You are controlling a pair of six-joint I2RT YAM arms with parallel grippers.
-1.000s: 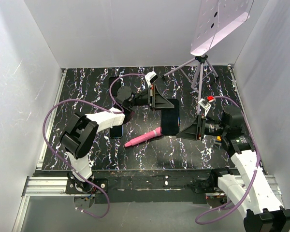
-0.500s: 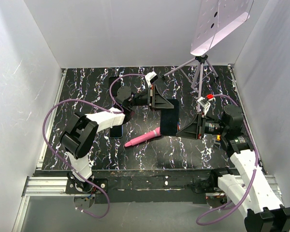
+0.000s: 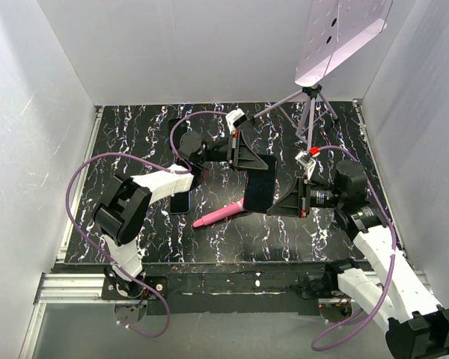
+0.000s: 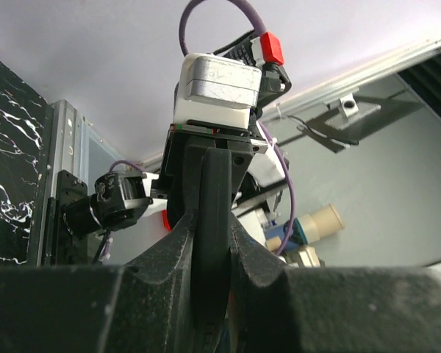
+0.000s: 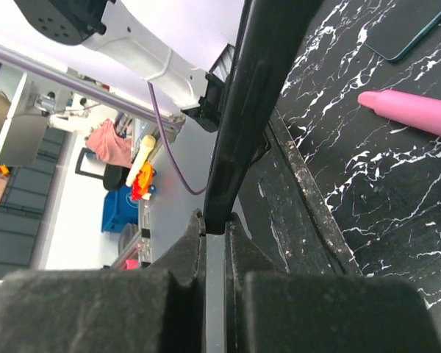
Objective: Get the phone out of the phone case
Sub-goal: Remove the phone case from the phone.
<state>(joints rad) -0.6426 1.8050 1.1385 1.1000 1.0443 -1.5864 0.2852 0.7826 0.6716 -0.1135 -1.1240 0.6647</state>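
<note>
Top view: phone case (image 3: pixel 260 185) sits mid-table, a dark slab held between both arms. Phone and case can't be told apart from any view, so whether the phone is seated or partly out is unclear.

L arm: left gripper (image 3: pixel 248 159) is at the slab's far end. In the wrist view, the left gripper (image 4: pixel 209 257) has its fingers (image 4: pixel 158 261) closed tight on the phone case (image 4: pixel 209 198), which is seen edge-on as a thin dark strip running up the centre. The R arm's wrist cam (image 4: pixel 219 84) (white box, red tab) sits right behind the strip.

R arm: right gripper (image 3: pixel 273 208) is at the slab's near-right edge. In the wrist view, the right gripper (image 5: pixel 214 235) is clamped on the phone case (image 5: pixel 257 81), again edge-on, with no gap at the pads; the slab slants up and away from the fingers.

The slab looks tilted and held up by the two grippers, not lying flat on the table (image 3: pixel 135 149).

Other items: pink stick (image 3: pixel 222 213) lies on the table w/ its far end just beside the slab's near-left corner; contact can't be told. It is also in the R wrist view (image 5: pixel 419 114). Second dark slab (image 3: pixel 181 200), teal-edged, lies flat beside the L forearm. Tripod (image 3: pixel 308 112) stands at the far right.
</note>
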